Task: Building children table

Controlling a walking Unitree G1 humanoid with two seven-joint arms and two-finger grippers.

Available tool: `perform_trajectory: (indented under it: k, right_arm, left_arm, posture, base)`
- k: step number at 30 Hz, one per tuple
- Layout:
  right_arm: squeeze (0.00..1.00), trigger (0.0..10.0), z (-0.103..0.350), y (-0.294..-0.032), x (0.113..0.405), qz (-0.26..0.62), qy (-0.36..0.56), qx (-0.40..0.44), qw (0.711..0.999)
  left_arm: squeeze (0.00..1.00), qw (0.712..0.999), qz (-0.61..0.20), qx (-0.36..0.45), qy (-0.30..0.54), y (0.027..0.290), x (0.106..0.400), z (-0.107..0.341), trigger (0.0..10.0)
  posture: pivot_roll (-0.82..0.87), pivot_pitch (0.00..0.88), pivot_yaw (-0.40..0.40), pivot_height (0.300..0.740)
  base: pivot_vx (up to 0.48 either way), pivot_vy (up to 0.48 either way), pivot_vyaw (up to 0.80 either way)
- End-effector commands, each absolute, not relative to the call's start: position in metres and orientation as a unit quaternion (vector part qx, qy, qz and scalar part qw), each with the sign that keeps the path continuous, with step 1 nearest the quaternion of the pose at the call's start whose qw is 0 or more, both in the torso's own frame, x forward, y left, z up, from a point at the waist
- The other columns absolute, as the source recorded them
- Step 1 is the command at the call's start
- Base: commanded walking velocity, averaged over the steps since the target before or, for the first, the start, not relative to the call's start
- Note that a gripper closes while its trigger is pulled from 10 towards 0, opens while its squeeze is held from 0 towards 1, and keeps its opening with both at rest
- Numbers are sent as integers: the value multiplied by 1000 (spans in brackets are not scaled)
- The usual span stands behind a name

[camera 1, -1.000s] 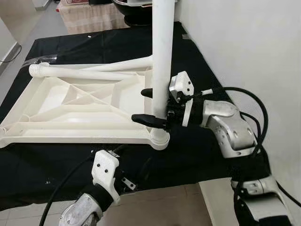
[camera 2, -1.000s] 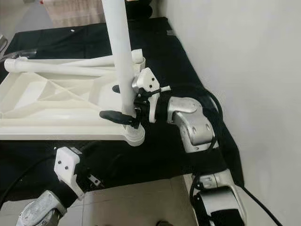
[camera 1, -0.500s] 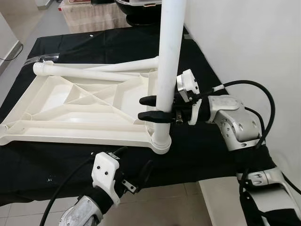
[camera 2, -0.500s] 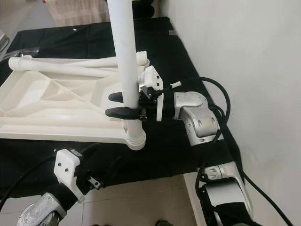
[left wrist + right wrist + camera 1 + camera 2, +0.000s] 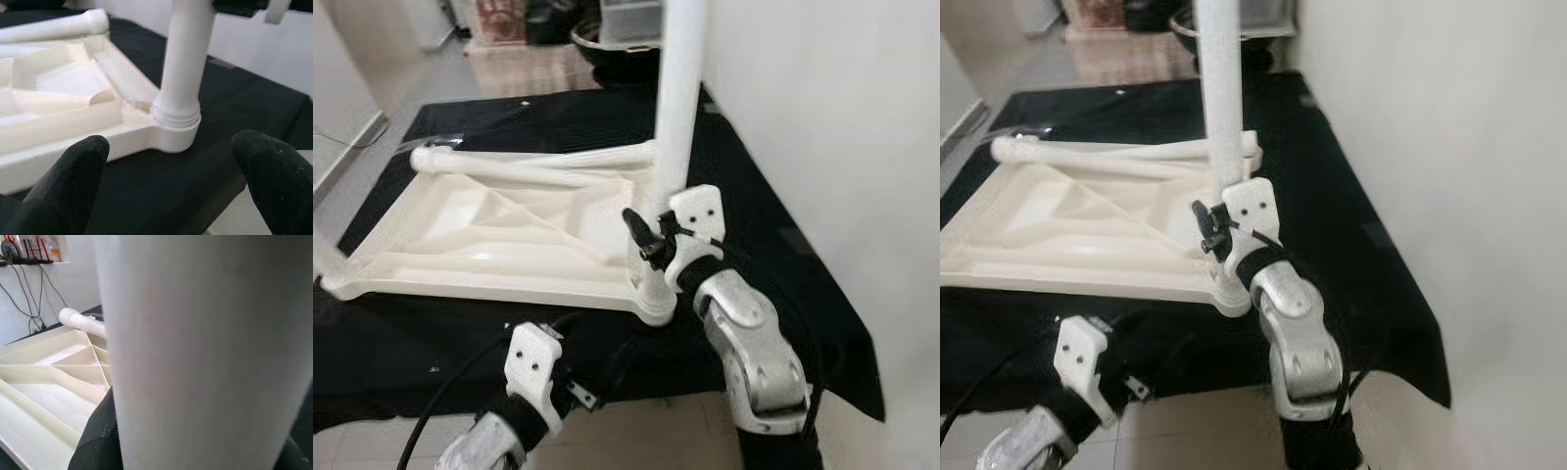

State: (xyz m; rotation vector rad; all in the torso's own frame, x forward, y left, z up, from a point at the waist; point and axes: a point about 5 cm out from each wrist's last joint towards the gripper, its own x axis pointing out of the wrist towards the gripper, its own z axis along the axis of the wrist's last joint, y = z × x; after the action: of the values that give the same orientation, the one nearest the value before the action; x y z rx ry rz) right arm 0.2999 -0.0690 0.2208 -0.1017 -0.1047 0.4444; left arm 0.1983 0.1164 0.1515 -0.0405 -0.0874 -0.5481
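Observation:
A white plastic tabletop (image 5: 499, 235) lies upside down on the black-covered table (image 5: 773, 255). One white table leg (image 5: 677, 108) stands upright in the socket at its near right corner (image 5: 176, 129). My right gripper (image 5: 646, 240) is shut on this leg just above the socket, the forearm reaching in from the near side. In the right wrist view the leg (image 5: 205, 352) is very close, with a black finger (image 5: 98, 435) beside it. Two loose legs (image 5: 538, 162) lie across the tabletop's far side. My left gripper (image 5: 171, 196) hangs open above the table's near edge, facing the socket.
A white wall (image 5: 822, 117) runs close along the table's right side. Beyond the far end stands a dark round vessel (image 5: 617, 39). Tiled floor (image 5: 636, 431) shows below the near edge. Black cables trail from the left arm (image 5: 440, 411).
The camera has shifted. My right forearm has swung from the leg's right side round to its near side, its grip still on the leg. The left arm has stayed low.

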Motion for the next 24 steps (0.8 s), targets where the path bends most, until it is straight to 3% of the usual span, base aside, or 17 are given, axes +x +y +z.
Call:
perform_trajectory:
  k: [1, 4, 5, 6, 7, 8, 12, 16, 17, 19, 21, 24]
  right_arm:
    - [0, 0, 182, -72, 310, 213, 45, -60, 974]
    - [0, 0, 194, -73, 322, 209, 31, -58, 976]
    - [0, 4667, 197, -74, 326, 209, 26, -59, 976]
    - [0, 4667, 197, -74, 326, 209, 26, -59, 976]
    - [0, 10000, 202, -73, 326, 208, 18, -52, 977]
    - [1000, 10000, 207, -70, 325, 230, 9, -47, 972]
    - [1000, 10000, 216, -62, 321, 289, -13, -35, 957]
    - [1000, 10000, 232, -58, 317, 457, -65, -43, 886]
    - [0, 10000, 233, -59, 317, 492, -69, -59, 866]
    - [0, 10000, 235, -62, 318, 535, -73, -80, 838]
    - [0, 10000, 235, -62, 318, 535, -73, -80, 838]
    - [0, 10000, 236, -64, 320, 570, -71, -91, 813]
  left_arm:
    - [0, 961, -275, -20, -37, 117, 201, 148, 10000]
    - [0, 961, -272, -20, -41, 116, 203, 148, 10000]
    - [0, 962, -269, -20, -43, 116, 204, 148, 10000]
    - [0, 962, -269, -20, -43, 116, 204, 148, 10000]
    - [0, 963, -265, -20, -45, 116, 204, 148, 10000]
    - [0, 964, -262, -20, -47, 116, 205, 149, 10000]
    - [0, 964, -260, -20, -49, 116, 205, 149, 10000]
    - [0, 963, -263, -22, -49, 115, 204, 150, 10000]
    - [0, 963, -264, -22, -49, 115, 203, 150, 10000]
    - [0, 963, -265, -22, -49, 114, 201, 150, 10000]
    - [0, 963, -265, -22, -49, 114, 201, 150, 10000]
    - [0, 963, -264, -22, -49, 114, 200, 151, 10000]
  posture:
    - [-13, 146, 15, 740]
    - [-10, 143, 7, 740]
    - [-11, 140, 3, 740]
    - [-11, 140, 3, 740]
    - [-8, 139, 0, 740]
    - [-6, 141, -2, 740]
    - [-5, 142, -3, 740]
    - [2, 153, -2, 740]
    - [13, 160, -5, 740]
    - [17, 164, -5, 740]
    - [17, 164, -5, 740]
    - [29, 172, -8, 740]
  base:
    - [0, 0, 0]
    - [0, 0, 0]
    - [0, 0, 0]
    - [0, 0, 0]
    - [0, 0, 0]
    - [0, 0, 0]
    - [0, 0, 0]
    - [0, 0, 0]
    - [0, 0, 0]
    - [0, 0, 0]
    - [0, 0, 0]
    - [0, 0, 0]
